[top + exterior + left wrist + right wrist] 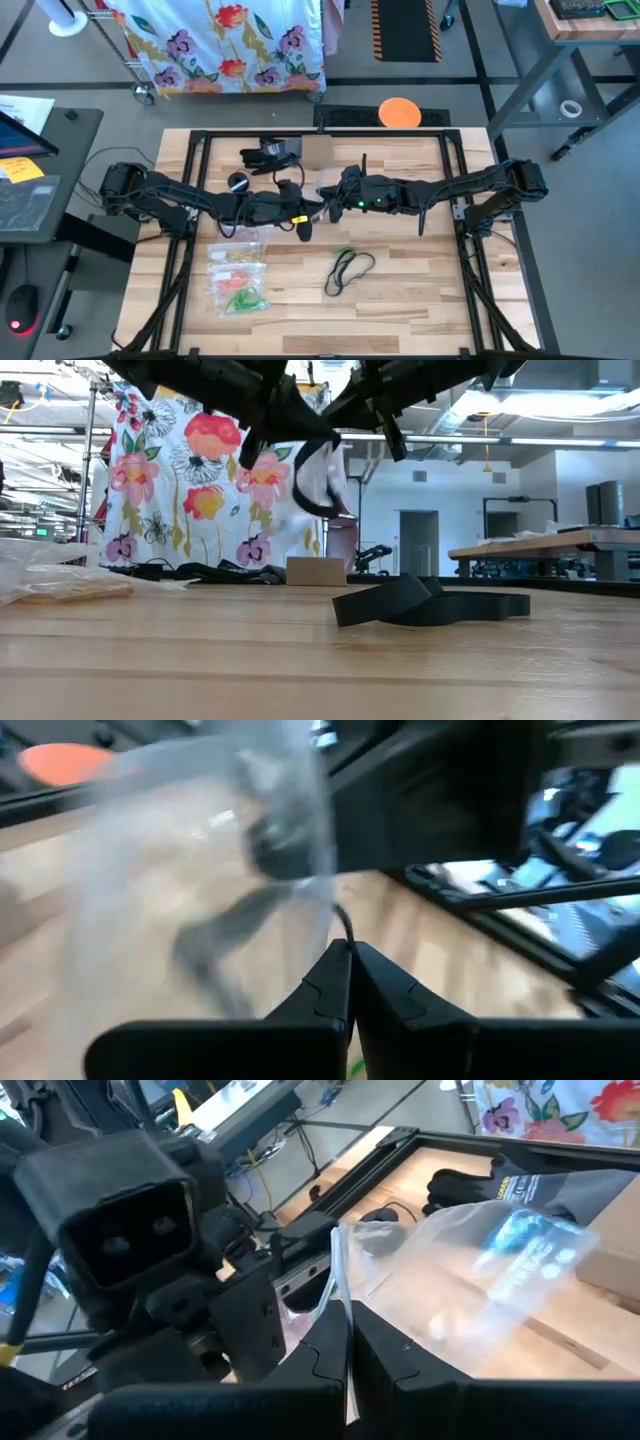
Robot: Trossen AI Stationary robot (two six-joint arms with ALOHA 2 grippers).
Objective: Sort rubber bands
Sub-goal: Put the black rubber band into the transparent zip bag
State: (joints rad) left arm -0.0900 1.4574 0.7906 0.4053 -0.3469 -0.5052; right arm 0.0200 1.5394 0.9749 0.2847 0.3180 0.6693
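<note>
both arms meet above the middle of the table (400, 300), holding one clear plastic bag (500, 1260) and a black rubber band up in the air between them. the left gripper (348, 982) has its fingers pressed fully together on the black rubber band, and the right gripper (347, 1352) is likewise closed tight on a thin edge of the bag (in the low view the bag hangs as a pale, curled sheet under the two claws).

the rubber bands (350, 268) that show best are a loose bunch of dark loops with a bit of green, lying on the wood at about five o'clock from the grippers, well apart from both. in the low view they appear as a dark flat heap on the tabletop.

at about seven o'clock from the grippers lie two more clear bags (238, 278), one holding tan pieces, the other orange and green. an orange disc (399, 112) sits at twelve o'clock, just beyond the table's far edge.
</note>
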